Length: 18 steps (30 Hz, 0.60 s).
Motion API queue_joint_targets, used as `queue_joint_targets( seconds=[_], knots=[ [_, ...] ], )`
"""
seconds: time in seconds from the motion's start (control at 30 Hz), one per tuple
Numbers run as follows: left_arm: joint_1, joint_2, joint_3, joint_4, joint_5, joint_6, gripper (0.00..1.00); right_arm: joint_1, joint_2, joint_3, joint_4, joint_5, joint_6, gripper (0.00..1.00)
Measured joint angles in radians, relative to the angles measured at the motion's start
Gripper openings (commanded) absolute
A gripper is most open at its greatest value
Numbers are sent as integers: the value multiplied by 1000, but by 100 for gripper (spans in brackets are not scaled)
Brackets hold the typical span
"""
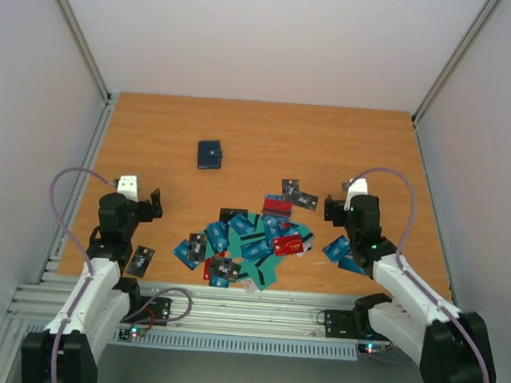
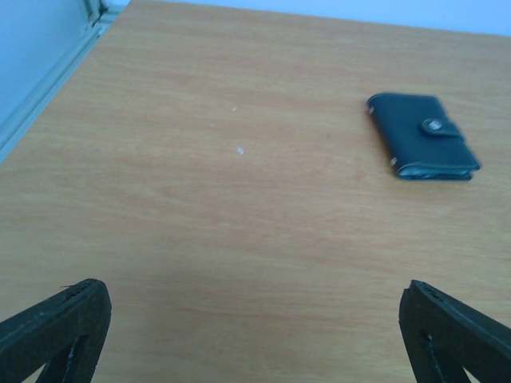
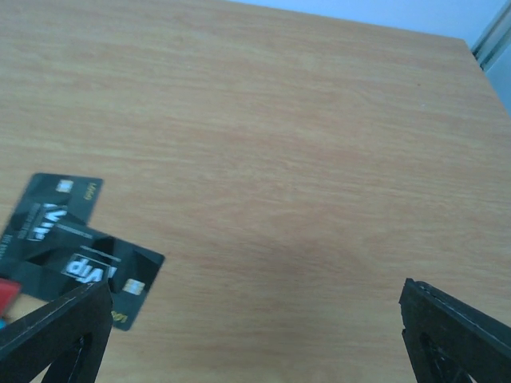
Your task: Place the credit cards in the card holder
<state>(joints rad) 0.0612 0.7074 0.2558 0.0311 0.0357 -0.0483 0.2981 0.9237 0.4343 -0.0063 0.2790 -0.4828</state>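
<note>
The card holder [image 1: 210, 154] is a dark navy case lying shut on the wooden table, far left of centre; in the left wrist view the card holder [image 2: 421, 136] shows its snap tab, ahead and to the right. Credit cards [image 1: 247, 243] in blue, teal, black and red lie heaped near the front middle. Two black cards [image 3: 80, 247] overlap at the left of the right wrist view. My left gripper [image 1: 134, 200] [image 2: 255, 335] is open over bare wood, well short of the holder. My right gripper [image 1: 351, 207] [image 3: 255, 335] is open too, just right of the heap.
One black card [image 1: 142, 261] lies alone by the left arm. A few blue cards [image 1: 341, 250] lie partly under the right arm. Grey walls and metal rails [image 1: 80, 188] enclose the table; a slotted rail [image 1: 247, 305] runs along the front edge.
</note>
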Motion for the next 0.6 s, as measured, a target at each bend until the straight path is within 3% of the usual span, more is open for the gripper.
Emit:
queue_joint_targets(
  seconds=[0.17,0.4,0.6],
  knots=[
    [0,104,-59,138,-43,1,99,-66,274,-200,517,-32,-60,99],
    [0,348,-46,387,-47,-4,100,-169,667,-246,1050,-83,-98,99],
    [0,617,22,623,5,-4,99,-224,724,-238,1197,-162,-88,98]
  ],
)
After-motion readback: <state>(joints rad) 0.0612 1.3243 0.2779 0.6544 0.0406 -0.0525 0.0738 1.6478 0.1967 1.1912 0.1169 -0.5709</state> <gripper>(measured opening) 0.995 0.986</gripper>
